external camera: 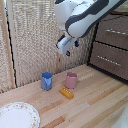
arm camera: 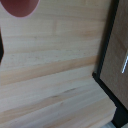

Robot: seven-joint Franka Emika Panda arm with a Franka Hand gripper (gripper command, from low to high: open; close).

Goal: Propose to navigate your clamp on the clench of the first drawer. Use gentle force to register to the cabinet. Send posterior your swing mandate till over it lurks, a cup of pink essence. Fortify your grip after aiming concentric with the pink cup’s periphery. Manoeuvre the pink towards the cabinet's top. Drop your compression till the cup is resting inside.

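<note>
Two cups stand on the wooden surface [external camera: 95,107]: the pink cup [external camera: 71,80] and a blue cup [external camera: 46,80] beside it toward the exterior view's left, with a flat yellow block [external camera: 66,93] just in front of the pink one and a patterned plate [external camera: 17,116] at the near corner. I have the clamp [external camera: 67,48] hanging in the air above and a little behind the cups, well clear of the cabinet [external camera: 111,42] on the exterior view's right. Neither the clench [external camera: 116,32] nor the first drawer [external camera: 112,33] is touched from here.

I judge I am in the leg that carries the arm over toward the pink cup. From the wrist view I catch only an edge of the pink cup [arm camera: 20,7] at the frame's border, plus a corner of the cabinet [arm camera: 116,55] and a sliver of silver handle [arm camera: 125,64], so I am not yet centred.

Next I would slide across until the cup's rim sits centred between the fingers, then lower straight down, keeping off the blue cup and the block.

The jaws are wide apart.

No brand, label or writing can be read anywhere.
</note>
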